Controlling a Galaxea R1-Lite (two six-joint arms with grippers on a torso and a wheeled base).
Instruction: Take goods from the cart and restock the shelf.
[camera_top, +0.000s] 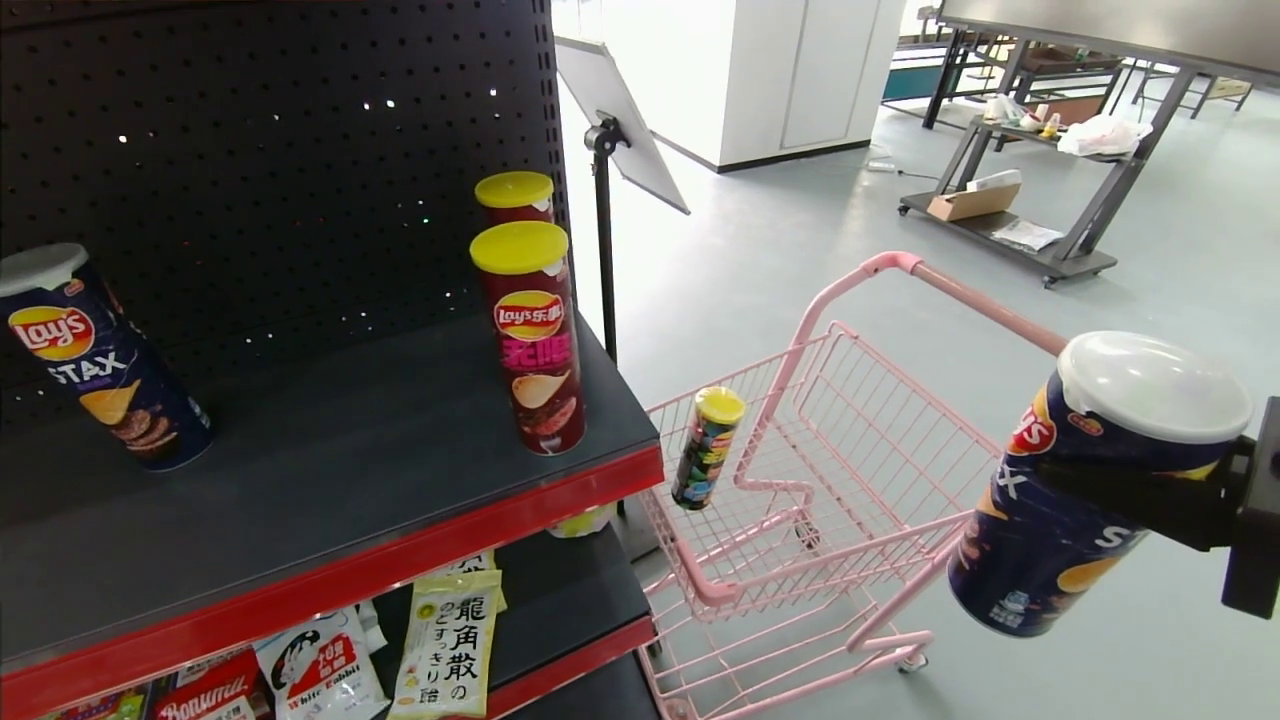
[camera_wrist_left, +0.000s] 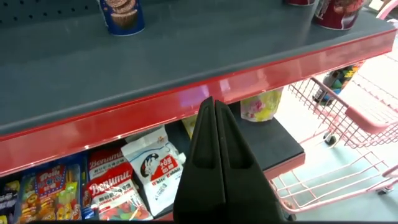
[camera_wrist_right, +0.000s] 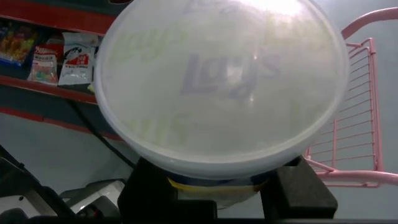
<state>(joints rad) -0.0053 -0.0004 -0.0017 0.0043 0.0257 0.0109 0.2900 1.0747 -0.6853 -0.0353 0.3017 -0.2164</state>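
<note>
Your left jaws are pressed together with nothing between them, hanging just in front of the dark grey shelf with the red front edge. At its far left stands a dark blue chip can with a white lid. Near its right end, two maroon chip cans with yellow lids stand one behind the other. The bare stretch between looks like the slot to fill. Below, packets of sweets lie on a lower shelf. To the right, the pink wire cart holds a slim dark can with a yellow lid, tilted inside the basket. Your right jaws clamp a second dark blue, white-lidded chip can by its body, in the air beside the cart, well apart from the shelf. Behind are a grey floor, a white cabinet and a black metal rack.
</note>
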